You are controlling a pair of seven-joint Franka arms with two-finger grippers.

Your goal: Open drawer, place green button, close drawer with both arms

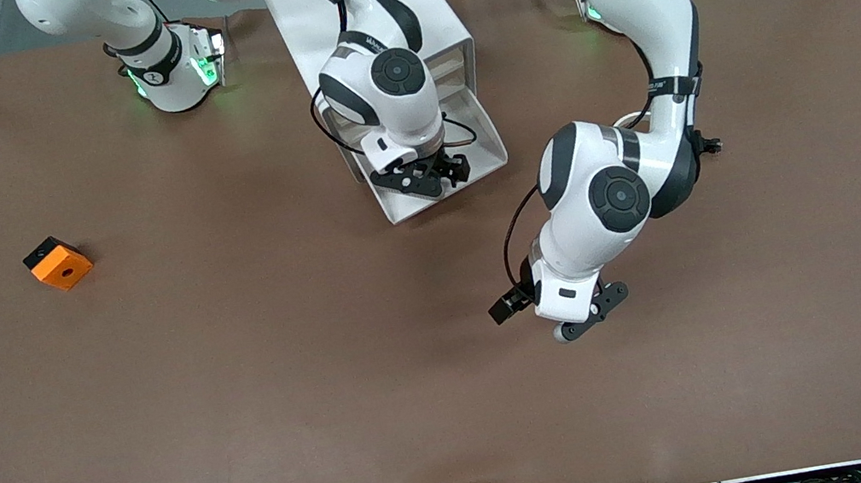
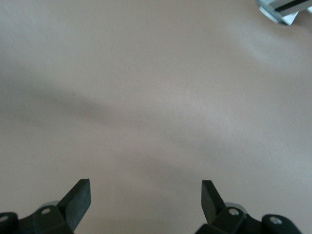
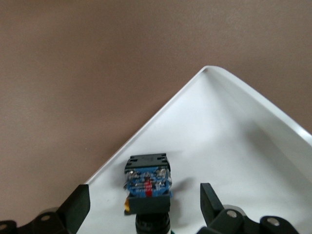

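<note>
The white drawer [image 1: 487, 148] stands pulled out of the white cabinet [image 1: 393, 5]. My right gripper [image 1: 430, 176] hangs over the drawer. In the right wrist view the button [image 3: 147, 181] lies on the drawer floor [image 3: 234, 136], blocky blue-and-black base toward the drawer's corner, between the open fingers [image 3: 78, 204] of the right gripper [image 3: 145, 191], which do not touch it. In the front view the button is hidden under that gripper. My left gripper [image 1: 572, 318] hangs open and empty over bare table, nearer the front camera than the drawer; it also shows in the left wrist view [image 2: 145, 185].
An orange cube with a hole [image 1: 58, 263] sits on the brown table toward the right arm's end. The left arm's elbow [image 1: 612, 187] hangs beside the open drawer. A corner of a white thing [image 2: 280, 9] shows at the edge of the left wrist view.
</note>
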